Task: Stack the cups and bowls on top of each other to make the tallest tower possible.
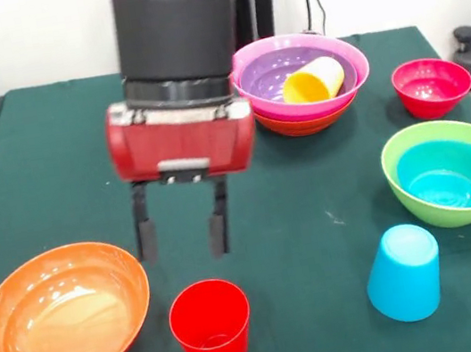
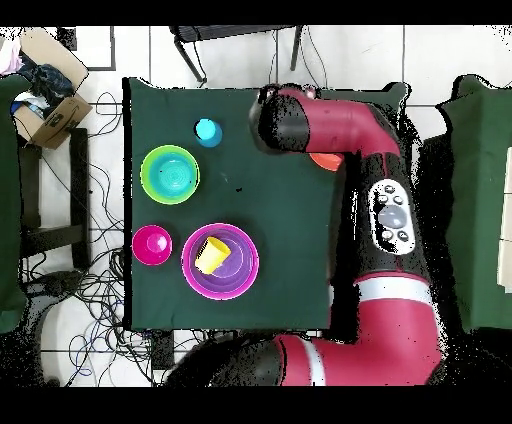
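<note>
Nearest the front camera, a glossy red plastic tapered tumbler (image 1: 211, 327) stands upright, mouth up, on the dark green cloth-covered bench (image 1: 52, 161), with a large glossy orange plastic round bowl (image 1: 62, 314) just beside it at the left and a light blue plastic tumbler (image 1: 404, 272) standing upside down well off to the right. Above and just behind the red tumbler hangs the end effector (image 1: 180, 224), its two black straight fingers (image 1: 143, 223) spread apart and gripping nothing, below a boxy red wrist housing and a black cylindrical arm segment. Farther back on the right sits a large lime green plastic bowl (image 1: 453, 171) with a smaller blue bowl (image 1: 449, 174) nested inside it, and behind that a small crimson bowl (image 1: 431, 86) stands alone. At the far side is the tower (image 1: 301, 84): a second orange bowl (image 1: 303, 121) lowest, a magenta bowl (image 1: 350, 75) in it, a purple bowl (image 1: 270, 72) in that, and a yellow plastic tumbler (image 1: 314, 81) lying on its side inside. That makes three tumblers and seven bowls. In the overhead view the red arm covers the bench's right part, and a cardboard box (image 2: 48, 105) sits on the floor at the upper left. No writing can be read.
</note>
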You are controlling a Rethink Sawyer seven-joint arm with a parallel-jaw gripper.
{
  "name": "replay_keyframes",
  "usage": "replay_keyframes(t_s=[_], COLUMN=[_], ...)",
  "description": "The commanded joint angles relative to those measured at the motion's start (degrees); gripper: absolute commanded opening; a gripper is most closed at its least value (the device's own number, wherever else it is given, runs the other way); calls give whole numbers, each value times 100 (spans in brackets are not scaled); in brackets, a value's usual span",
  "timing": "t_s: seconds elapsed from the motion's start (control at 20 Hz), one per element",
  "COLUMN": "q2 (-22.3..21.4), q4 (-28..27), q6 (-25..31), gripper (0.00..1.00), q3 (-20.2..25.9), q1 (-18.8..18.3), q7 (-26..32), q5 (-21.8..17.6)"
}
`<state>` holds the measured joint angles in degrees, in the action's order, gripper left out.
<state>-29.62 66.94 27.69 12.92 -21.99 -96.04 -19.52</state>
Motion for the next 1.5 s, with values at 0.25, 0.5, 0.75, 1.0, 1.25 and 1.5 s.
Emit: replay_keyframes(t_s=[0.25, 0.5, 0.75, 1.0, 1.25, 1.5], q2=[639, 724, 764, 789, 792, 868], q4=[3, -215, -449, -702, -905, -963], q6=[1706, 2068, 2435, 2588, 2889, 3015], gripper=[100, 100, 100, 100, 100, 100], q3=[1781, 2106, 2187, 2253, 2298, 2319], q1=[-444, -502, -474, -536, -589, -716], q7=[4099, 5049, 5370, 5607, 5654, 5608], q5=[-827, -916, -938, -975, -921, -882])
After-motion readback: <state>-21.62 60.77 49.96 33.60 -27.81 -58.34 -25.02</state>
